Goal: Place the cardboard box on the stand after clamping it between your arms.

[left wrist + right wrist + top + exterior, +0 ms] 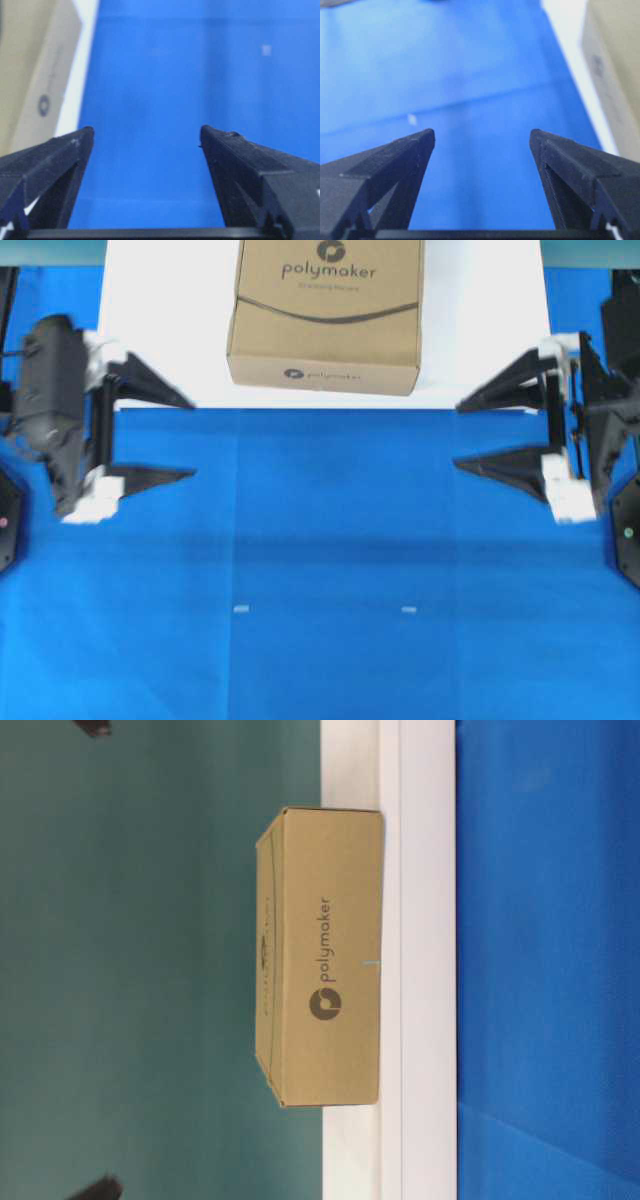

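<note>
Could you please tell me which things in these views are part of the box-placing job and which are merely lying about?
Part of the job:
- cardboard box, already sitting on the stand
- stand, white, under the box
- left tool, open, clear of the box
- right tool, open, clear of the box

Merely there:
- blue table cover
- two small white marks on the cover

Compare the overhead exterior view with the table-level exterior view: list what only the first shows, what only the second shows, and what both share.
Only the overhead view shows more than the tips of the left gripper and right gripper, both open and apart from the box, and the box's top with its curved dark line.

Only the table-level view shows much of the teal backdrop behind the box.

Both show the cardboard box resting on the white stand, its polymaker side panel, and the blue table surface.
</note>
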Controlling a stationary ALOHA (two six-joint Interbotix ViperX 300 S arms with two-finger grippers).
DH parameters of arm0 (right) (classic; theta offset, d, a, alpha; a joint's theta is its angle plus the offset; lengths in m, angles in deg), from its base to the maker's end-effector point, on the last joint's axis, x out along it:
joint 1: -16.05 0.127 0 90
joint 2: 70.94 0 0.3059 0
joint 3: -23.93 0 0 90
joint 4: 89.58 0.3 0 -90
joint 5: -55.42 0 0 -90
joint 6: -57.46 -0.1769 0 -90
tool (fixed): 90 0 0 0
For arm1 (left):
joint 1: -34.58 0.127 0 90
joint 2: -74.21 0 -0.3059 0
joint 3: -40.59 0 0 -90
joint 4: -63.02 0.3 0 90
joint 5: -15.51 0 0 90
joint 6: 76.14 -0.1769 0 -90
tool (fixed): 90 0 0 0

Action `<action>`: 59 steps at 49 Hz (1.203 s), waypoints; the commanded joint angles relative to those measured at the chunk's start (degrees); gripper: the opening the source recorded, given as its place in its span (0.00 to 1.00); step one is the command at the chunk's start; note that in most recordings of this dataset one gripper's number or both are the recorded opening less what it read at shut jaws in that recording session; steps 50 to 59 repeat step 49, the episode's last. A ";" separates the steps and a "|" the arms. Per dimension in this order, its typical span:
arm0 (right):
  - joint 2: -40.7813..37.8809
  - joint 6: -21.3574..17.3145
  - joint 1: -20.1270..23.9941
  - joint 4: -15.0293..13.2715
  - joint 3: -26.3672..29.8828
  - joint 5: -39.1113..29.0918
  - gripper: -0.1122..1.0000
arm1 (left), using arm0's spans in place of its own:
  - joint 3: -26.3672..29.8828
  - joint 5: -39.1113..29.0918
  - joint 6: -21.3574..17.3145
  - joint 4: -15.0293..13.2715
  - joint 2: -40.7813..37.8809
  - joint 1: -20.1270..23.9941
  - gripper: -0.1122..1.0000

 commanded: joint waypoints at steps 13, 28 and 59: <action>0.70 0.00 5.54 -0.70 -4.39 6.59 0.99 | -2.11 1.23 1.05 -0.09 4.57 -2.46 0.84; 4.39 0.00 5.98 -0.79 -6.94 9.23 0.99 | -4.31 6.94 3.60 -0.09 4.66 -3.34 0.84; 5.10 -0.09 5.98 -0.79 -8.44 9.40 0.99 | -5.71 7.47 3.78 -0.09 7.73 -3.34 0.84</action>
